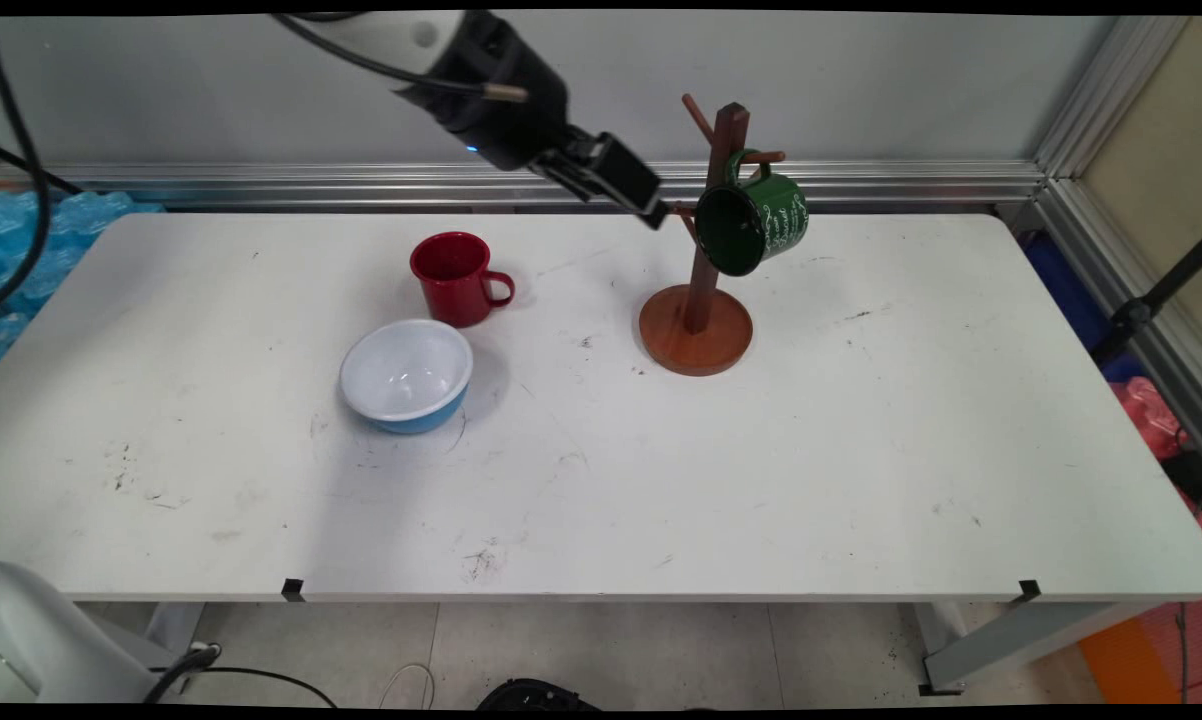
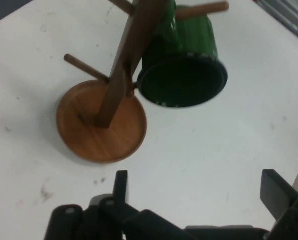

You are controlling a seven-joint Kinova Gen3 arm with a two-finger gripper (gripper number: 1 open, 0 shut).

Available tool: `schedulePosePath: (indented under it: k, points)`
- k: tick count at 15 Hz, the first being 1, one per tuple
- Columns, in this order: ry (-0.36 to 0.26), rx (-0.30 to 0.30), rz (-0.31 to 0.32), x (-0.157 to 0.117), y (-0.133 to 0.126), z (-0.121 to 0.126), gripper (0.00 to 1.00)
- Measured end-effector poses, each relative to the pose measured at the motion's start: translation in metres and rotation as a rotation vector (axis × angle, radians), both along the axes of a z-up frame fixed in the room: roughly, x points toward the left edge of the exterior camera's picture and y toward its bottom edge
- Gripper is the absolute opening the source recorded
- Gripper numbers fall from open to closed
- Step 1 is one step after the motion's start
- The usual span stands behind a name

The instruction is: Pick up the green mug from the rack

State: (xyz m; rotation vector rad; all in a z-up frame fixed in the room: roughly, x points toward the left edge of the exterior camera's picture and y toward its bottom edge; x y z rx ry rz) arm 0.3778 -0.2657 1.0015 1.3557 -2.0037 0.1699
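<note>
Now the gripper (image 1: 651, 212), fingers spread and empty, hangs just left of the mug tree (image 1: 699, 290) where the green mug (image 1: 753, 222) hangs — any move here wants clearance from those pegs.

mug tree (image 2: 123, 75) top cropped, green mug (image 2: 183, 65) handle visible
</note>
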Motion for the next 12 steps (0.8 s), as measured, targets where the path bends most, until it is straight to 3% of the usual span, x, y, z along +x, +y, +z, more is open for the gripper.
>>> schedulePosePath:
  k: [6, 12]
  points:
    - [-0.072, -0.05, -0.156, 0.042, 0.012, 0.004, 1.0]
    - [-0.14, -0.1, -0.292, 0.062, 0.016, 0.006, 1.0]
